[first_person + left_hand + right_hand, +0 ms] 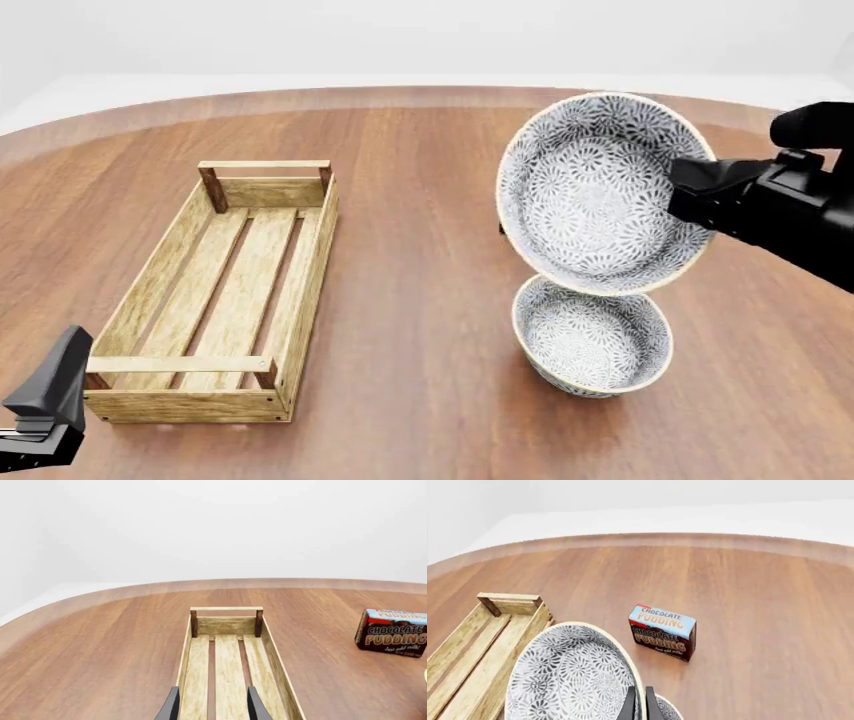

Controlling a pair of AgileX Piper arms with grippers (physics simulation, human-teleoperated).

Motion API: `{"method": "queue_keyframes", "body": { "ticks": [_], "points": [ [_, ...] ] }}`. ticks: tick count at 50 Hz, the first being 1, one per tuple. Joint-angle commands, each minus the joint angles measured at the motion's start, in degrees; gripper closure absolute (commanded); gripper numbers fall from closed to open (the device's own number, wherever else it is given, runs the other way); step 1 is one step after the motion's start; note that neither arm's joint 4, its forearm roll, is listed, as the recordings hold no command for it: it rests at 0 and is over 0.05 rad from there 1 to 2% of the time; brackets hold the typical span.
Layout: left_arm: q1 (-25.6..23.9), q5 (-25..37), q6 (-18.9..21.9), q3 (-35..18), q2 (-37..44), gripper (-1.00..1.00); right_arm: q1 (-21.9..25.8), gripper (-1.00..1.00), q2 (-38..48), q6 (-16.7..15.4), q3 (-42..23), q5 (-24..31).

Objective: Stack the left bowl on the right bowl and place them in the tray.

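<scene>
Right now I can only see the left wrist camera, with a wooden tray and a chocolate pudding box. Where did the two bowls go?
Observer: One speckled bowl is up in the air, tipped on its side. The right gripper is pinching its rim.
Operator: And the other one?
Observer: The second bowl sits upright on the table, right of the tray. In the front view it is just under the lifted one.
Operator: Is anything in the end of the tray I can't see?
Observer: No, all of it shows from the front, and there is no bowl in it.
</scene>
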Motion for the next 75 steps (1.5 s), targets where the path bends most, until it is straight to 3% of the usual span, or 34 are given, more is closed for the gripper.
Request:
{"method": "queue_keyframes", "body": {
  "ticks": [1, 23, 34, 49, 75],
  "points": [
    [0.0, 0.0, 0.0, 0.0, 0.0, -1.0, -4.0, 1.0, -0.54, 5.67, 5.86, -5.28],
    [0.0, 0.0, 0.0, 0.0, 0.0, -1.0, -3.9, 1.0, -0.83, 10.97, 13.95, -11.8],
    [0.0, 0.0, 0.0, 0.0, 0.0, -1.0, -5.85, 1.0, 4.64, 13.22, 19.34, -20.79],
    [0.0, 0.0, 0.0, 0.0, 0.0, -1.0, -5.93, 1.0, 11.5, 14.39, 21.88, -28.5],
    [0.0, 0.0, 0.0, 0.0, 0.0, -1.0, -6.7, 1.0, 17.74, 15.39, 25.16, -36.29]
  ]
}}
